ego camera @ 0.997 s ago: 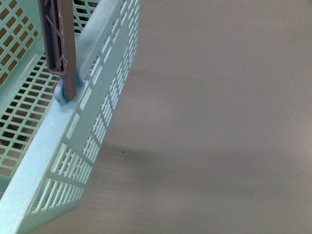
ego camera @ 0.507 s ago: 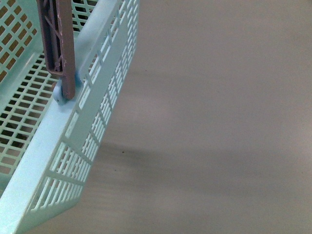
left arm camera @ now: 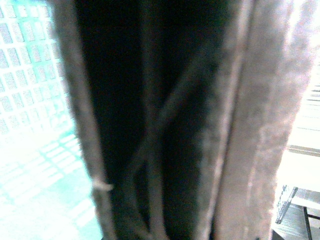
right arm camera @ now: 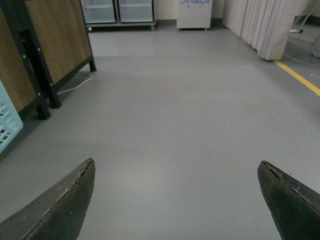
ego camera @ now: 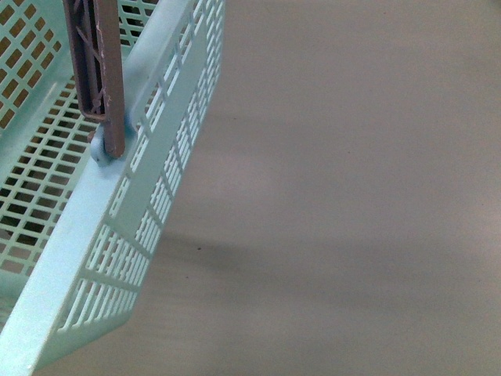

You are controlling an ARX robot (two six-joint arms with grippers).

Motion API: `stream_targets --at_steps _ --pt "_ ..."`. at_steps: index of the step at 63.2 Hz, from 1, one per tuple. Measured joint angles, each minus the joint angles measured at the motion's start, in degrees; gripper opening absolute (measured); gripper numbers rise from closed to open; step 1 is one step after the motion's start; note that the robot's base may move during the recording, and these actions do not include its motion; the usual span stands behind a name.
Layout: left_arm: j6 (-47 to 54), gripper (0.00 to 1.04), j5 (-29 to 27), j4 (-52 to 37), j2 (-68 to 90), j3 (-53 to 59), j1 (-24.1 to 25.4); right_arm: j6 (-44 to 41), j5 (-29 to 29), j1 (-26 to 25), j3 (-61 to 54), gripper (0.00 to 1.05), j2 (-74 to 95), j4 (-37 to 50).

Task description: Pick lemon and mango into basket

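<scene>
Basket at left, no fruit in sight

Neither lemon nor mango shows in any view. The basket (ego camera: 117,227) fills the left of the front view, its handle (ego camera: 98,70) upright at upper left. Your right gripper (right arm camera: 176,161) gapes wide and empty over bare floor (right arm camera: 190,100). The left gripper's fingers are hidden, so you cannot tell their grip. Find the fruit before you reach.

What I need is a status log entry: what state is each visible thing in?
basket: visible floor section empty, no fruit in it.
brown handle: swung up, standing upright.
right gripper: open, holding nothing.
left gripper: not visible; its camera shows only the handle close up.
lemon, mango: not in view.
</scene>
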State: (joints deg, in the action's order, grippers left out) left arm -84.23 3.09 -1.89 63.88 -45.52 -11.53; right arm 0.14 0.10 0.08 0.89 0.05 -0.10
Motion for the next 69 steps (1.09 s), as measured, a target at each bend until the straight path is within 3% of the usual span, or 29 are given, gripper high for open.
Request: stream_targets --at_steps 69 --pt "0.2 0.15 0.0 0.0 0.0 0.0 0.0 0.0 -0.1 0.0 0.0 0.96 0.0 0.0"
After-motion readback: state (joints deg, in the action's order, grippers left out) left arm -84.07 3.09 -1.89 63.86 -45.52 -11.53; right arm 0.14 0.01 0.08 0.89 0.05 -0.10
